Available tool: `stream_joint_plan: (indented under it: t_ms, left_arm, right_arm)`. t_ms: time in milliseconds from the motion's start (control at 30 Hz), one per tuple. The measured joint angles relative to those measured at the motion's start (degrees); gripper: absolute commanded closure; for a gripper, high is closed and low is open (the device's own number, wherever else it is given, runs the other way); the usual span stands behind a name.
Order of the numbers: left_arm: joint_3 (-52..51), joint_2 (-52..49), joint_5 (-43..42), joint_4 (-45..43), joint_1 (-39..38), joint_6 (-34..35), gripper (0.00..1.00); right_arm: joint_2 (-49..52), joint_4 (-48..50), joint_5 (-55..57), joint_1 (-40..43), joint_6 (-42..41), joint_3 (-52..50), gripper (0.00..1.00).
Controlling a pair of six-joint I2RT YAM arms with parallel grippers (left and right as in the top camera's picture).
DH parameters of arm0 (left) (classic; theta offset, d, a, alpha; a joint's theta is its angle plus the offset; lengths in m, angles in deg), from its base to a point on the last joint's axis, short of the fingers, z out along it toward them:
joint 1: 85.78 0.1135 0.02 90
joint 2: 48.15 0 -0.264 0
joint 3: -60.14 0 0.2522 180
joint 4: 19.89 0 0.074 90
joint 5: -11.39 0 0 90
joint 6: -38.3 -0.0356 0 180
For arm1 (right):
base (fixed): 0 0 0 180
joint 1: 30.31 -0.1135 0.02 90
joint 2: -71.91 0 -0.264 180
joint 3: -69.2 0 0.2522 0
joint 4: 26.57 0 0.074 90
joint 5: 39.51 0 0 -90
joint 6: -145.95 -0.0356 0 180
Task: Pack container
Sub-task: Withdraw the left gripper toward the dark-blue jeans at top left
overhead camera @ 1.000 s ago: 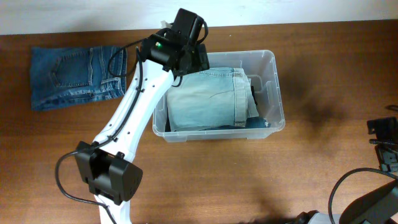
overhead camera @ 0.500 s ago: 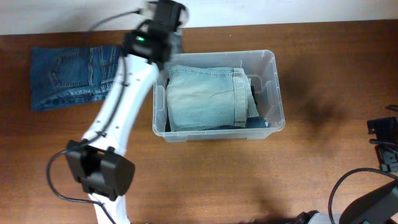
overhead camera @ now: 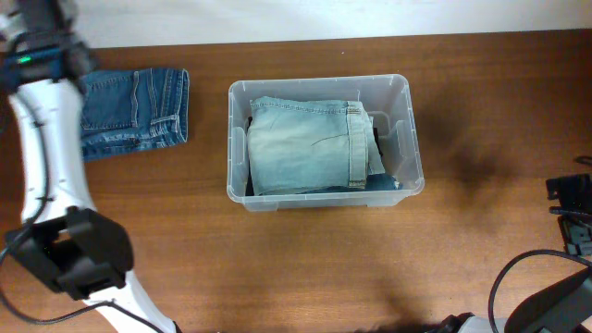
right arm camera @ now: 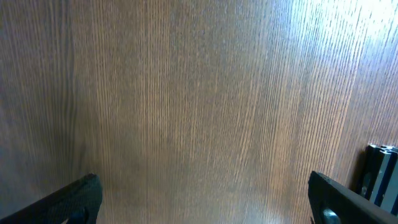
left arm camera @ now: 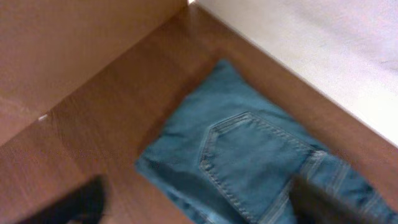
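Observation:
The container (overhead camera: 405,139), a clear plastic bin, stands in the middle of the table. A folded pale-blue pair of jeans (overhead camera: 310,146) fills it, with something darker (overhead camera: 383,181) under its right side. A folded darker pair of jeans (overhead camera: 139,111) (left arm camera: 249,155) lies flat on the table at the far left. My left gripper (left arm camera: 199,208) hovers open above that pair's left end, holding nothing; the overhead view shows it at the top left. My right gripper (right arm camera: 205,205) stands open over bare wood near the table's right edge (overhead camera: 572,211).
A pale wall (left arm camera: 323,50) runs just behind the table's back edge, close to the darker jeans. Brown tabletop (overhead camera: 481,102) lies between the container and my right arm. The left arm's base (overhead camera: 69,259) sits at the front left.
My left arm has swung left from the container's back-left corner to above the darker jeans. The pale jeans stay in the container. The right arm has not moved.

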Motion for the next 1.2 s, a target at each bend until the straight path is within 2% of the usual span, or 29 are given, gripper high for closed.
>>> stream_joint_plan:
  t_ms: [67,100,333,500,767,967,1200]
  left_arm:
    - [0.0,-0.5,-3.6,0.9,3.0,0.0,0.86]
    - [0.0,-0.8,-5.4,1.2,4.3,0.0,0.99]
    - [0.1,-7.0,-11.2,0.2,9.2,-0.3,0.99]
    - [0.1,-13.1,-12.2,-4.5,9.5,-0.3,0.99]
    - [0.1,-20.7,-12.8,-3.9,9.5,-0.3,0.99]
    - [0.1,-22.1,-12.8,0.6,9.5,0.5,0.99]
    - [0.2,-22.1,-17.8,11.2,9.5,7.8,0.99]
  right_arm:
    - [0.0,0.0,0.0,0.0,0.0,0.0,0.02]
    - [0.0,0.0,0.0,0.0,0.0,0.0,0.02]
    - [0.0,0.0,0.0,0.0,0.0,0.0,0.02]
    - [0.0,0.0,0.0,0.0,0.0,0.0,0.02]
    - [0.0,0.0,0.0,0.0,0.0,0.0,0.02]
    - [0.0,0.0,0.0,0.0,0.0,0.0,0.02]
    - [0.0,0.0,0.0,0.0,0.0,0.0,0.02]
